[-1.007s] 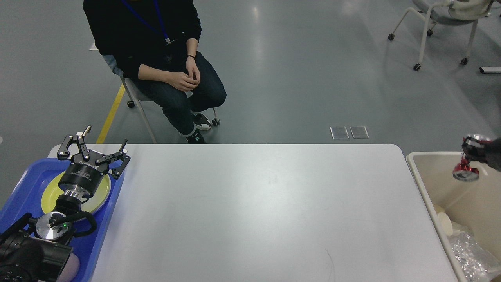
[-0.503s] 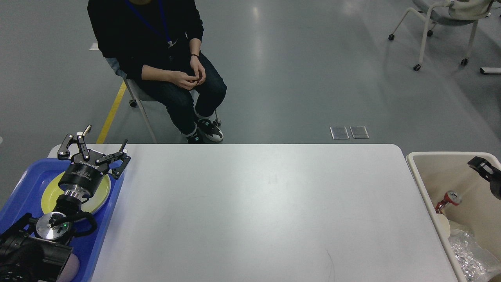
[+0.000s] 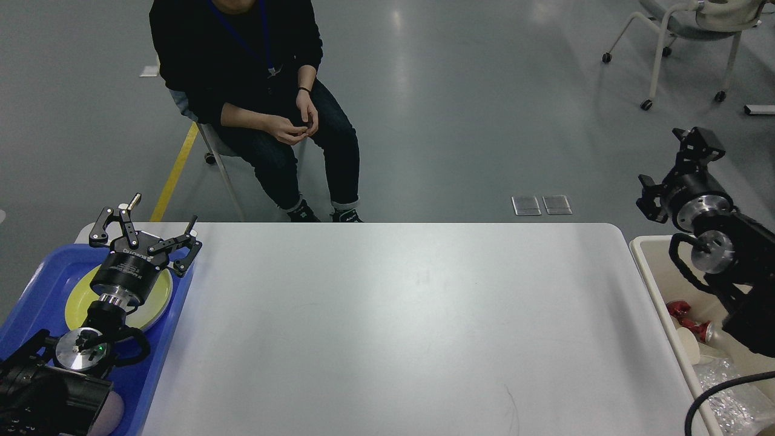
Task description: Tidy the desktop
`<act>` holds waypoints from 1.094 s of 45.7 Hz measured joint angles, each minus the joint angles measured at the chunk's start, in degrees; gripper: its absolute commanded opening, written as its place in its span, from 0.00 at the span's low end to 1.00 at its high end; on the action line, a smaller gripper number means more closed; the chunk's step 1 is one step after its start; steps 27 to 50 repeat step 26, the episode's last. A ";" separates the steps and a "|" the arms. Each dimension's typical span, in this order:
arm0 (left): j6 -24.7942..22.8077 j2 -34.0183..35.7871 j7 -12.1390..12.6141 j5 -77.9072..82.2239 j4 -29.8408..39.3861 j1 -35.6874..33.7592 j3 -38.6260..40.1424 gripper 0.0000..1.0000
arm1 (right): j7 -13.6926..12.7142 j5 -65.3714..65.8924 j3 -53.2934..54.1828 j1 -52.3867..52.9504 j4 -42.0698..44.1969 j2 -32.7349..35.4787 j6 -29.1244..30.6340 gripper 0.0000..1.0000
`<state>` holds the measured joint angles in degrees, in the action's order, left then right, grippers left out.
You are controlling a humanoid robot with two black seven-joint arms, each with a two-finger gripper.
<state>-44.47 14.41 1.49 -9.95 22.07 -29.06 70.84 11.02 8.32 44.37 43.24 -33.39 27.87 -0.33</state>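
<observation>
The white desktop fills the middle of the head view and its top is bare. My left gripper is open and empty, hovering over a yellow plate that lies in a blue tray at the table's left end. My right gripper is open and empty, raised above the far corner of a beige bin beside the table's right end. A crushed red can lies inside the bin, partly hidden by my right arm.
A person sits on a chair just beyond the table's far edge. The bin also holds a paper cup and crinkled clear plastic. A wheeled chair stands far back on the right.
My right gripper let go of the red can over the bin; the can dropped in. The right arm then rose and came further into view. The seated person shifted their legs. Left arm unchanged.
</observation>
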 measured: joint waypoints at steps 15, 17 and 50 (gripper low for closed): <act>0.00 0.00 0.00 0.00 0.00 0.02 0.00 0.97 | 5.31 -0.07 11.83 -2.72 -6.38 -7.10 1.98 1.00; 0.00 0.00 0.00 0.00 0.00 0.02 0.00 0.97 | 5.33 -0.06 11.83 -2.67 -6.52 -8.07 2.21 1.00; 0.00 0.00 0.00 -0.01 0.00 0.01 0.00 0.97 | 5.33 -0.07 11.28 -1.99 -6.62 -11.32 2.45 1.00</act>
